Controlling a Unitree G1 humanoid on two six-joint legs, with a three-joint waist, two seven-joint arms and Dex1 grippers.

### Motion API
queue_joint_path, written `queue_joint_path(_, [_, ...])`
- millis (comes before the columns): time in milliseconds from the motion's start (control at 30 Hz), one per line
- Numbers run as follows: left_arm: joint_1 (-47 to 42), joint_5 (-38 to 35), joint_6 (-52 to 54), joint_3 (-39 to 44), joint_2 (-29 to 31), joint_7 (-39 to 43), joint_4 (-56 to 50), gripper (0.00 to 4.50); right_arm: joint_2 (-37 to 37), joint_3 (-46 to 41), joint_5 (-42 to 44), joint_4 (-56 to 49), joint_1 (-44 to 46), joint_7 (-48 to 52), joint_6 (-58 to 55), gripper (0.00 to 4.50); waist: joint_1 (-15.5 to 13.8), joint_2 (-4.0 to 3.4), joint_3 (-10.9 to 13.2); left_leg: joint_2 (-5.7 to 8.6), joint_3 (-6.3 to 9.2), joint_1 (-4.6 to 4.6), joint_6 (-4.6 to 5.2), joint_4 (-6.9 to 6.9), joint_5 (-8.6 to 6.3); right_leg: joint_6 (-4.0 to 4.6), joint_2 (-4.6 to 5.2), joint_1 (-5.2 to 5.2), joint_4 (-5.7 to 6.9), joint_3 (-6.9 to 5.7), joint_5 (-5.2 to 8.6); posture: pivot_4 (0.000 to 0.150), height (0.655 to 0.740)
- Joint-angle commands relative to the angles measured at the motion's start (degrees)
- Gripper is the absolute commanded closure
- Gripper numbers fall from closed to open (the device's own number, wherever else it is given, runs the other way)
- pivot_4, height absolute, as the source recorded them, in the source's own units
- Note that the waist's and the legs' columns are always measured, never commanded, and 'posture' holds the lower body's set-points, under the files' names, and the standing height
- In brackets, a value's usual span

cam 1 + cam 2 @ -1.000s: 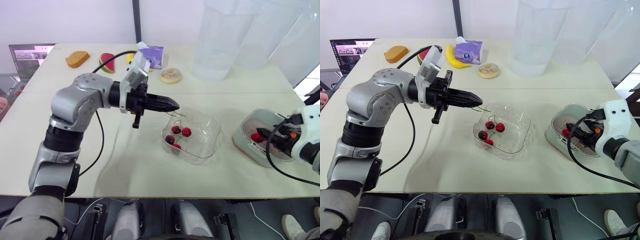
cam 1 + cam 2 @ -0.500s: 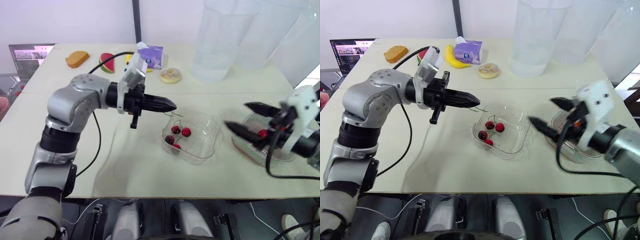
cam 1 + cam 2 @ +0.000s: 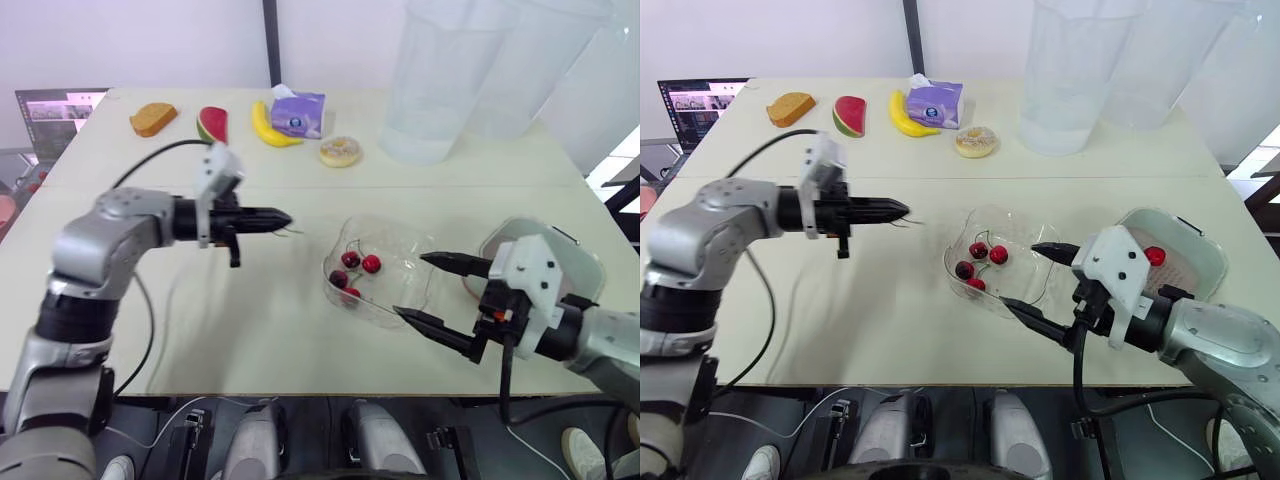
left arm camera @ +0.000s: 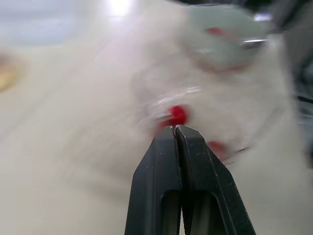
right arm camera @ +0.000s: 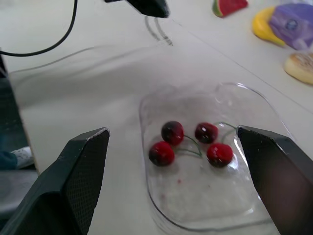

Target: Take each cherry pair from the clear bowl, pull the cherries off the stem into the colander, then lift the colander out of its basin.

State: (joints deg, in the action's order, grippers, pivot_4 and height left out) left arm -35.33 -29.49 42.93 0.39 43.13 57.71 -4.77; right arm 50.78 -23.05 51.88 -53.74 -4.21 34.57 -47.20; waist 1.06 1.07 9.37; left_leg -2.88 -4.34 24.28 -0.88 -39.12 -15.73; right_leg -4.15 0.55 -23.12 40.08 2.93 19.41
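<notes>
The clear bowl (image 3: 395, 290) sits mid-table with two stemmed cherry pairs (image 5: 172, 131) in it. My right gripper (image 3: 1020, 275) hangs wide open at the bowl's right rim, with one finger over the rim and the other beside the near wall, and nothing between them. My left gripper (image 3: 285, 218) is left of the bowl, above the table, shut on a thin bare green stem (image 3: 910, 219). The colander (image 3: 1180, 262) rests in its pale basin (image 3: 1210, 240) at the right with a red cherry (image 3: 1154, 256) inside, partly hidden behind my right wrist.
Along the back of the table lie a bread slice (image 3: 152, 118), a watermelon slice (image 3: 212, 124), a banana (image 3: 270, 134), a purple tissue pack (image 3: 298, 110) and a doughnut (image 3: 342, 152). Large clear plastic tubs (image 3: 440, 80) stand at the back right. A laptop (image 3: 55, 105) is at the far left.
My right gripper left the colander, opened and swung left to the bowl's right rim. My left gripper drew back to the left, away from the bowl, still shut.
</notes>
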Motion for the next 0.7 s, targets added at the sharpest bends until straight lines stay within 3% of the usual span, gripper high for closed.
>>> queue_joint_path(33, [4.5, 4.6, -3.3, 4.6, 0.9, -7.3, 1.7, 4.50, 0.9, 0.8, -0.9, 0.3, 1.5, 1.1, 2.6, 0.09, -0.1, 0.00, 0.0, 0.01, 0.00, 0.00, 0.01, 0.00, -0.01, 0.00, 0.02, 0.00, 0.00, 0.00, 0.00, 0.150, 0.7400])
queue_joint_path(167, [10.4, 8.8, -8.4, 8.6, 0.6, -14.0, 6.9, 4.50, 1.5, 2.2, -1.6, 2.1, 2.6, 2.2, 3.5, 0.09, -0.3, 0.11, 0.0, 0.03, 0.00, 0.01, 0.03, -0.02, -0.02, 0.00, 0.09, 0.02, -0.01, -0.03, 0.00, 0.150, 0.7400])
queue_joint_path(400, [16.0, 10.7, -17.4, 13.0, -1.8, -18.3, 10.9, 4.50, 2.0, 4.4, -2.7, 4.8, 4.6, 2.4, 4.0, 0.09, -0.3, 0.21, 0.0, 0.02, -0.01, 0.02, 0.05, -0.02, -0.03, 0.00, 0.18, 0.02, -0.01, -0.08, -0.01, 0.150, 0.7400])
queue_joint_path(500, [16.9, 10.6, -18.6, 12.8, -2.2, -17.4, 11.1, 3.53, 2.2, 4.9, -3.1, 5.6, 5.3, 2.3, 3.9, 0.00, -0.4, 0.22, 0.0, 0.02, -0.01, 0.02, 0.04, -0.02, -0.03, 0.01, 0.18, 0.02, -0.01, -0.09, -0.01, 0.150, 0.7400])
queue_joint_path(700, [16.1, 7.8, -18.5, 13.8, -1.7, -13.5, 11.1, 0.47, 2.0, 4.8, -3.3, 6.3, 5.8, 1.9, 3.5, 0.00, -0.3, 0.23, 0.0, 0.01, -0.02, 0.01, 0.05, -0.02, -0.03, 0.00, 0.18, 0.02, -0.01, -0.09, -0.01, 0.150, 0.7400])
